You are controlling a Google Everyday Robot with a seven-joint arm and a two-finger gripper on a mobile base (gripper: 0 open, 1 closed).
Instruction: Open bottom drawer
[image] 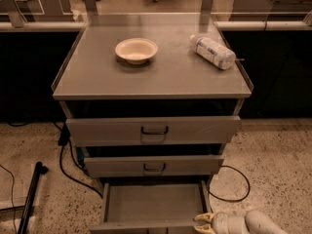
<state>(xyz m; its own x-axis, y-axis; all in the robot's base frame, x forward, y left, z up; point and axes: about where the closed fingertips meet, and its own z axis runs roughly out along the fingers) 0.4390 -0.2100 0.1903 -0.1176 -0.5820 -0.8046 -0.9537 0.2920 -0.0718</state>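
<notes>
The bottom drawer (153,204) of the grey metal cabinet is pulled out toward me, and its plain grey tray shows empty inside. Its front lies along the bottom edge of the view and its handle is out of view. My gripper (204,220), white with yellowish fingertips, comes in from the lower right and sits at the drawer's front right corner. The top drawer (154,129) and the middle drawer (154,166) each stand slightly ajar, with dark pull handles.
A white bowl (136,49) and a plastic bottle (212,51) lying on its side rest on the cabinet top (97,77). Black cables (68,165) run over the speckled floor on both sides. A dark pole (30,199) leans at the lower left.
</notes>
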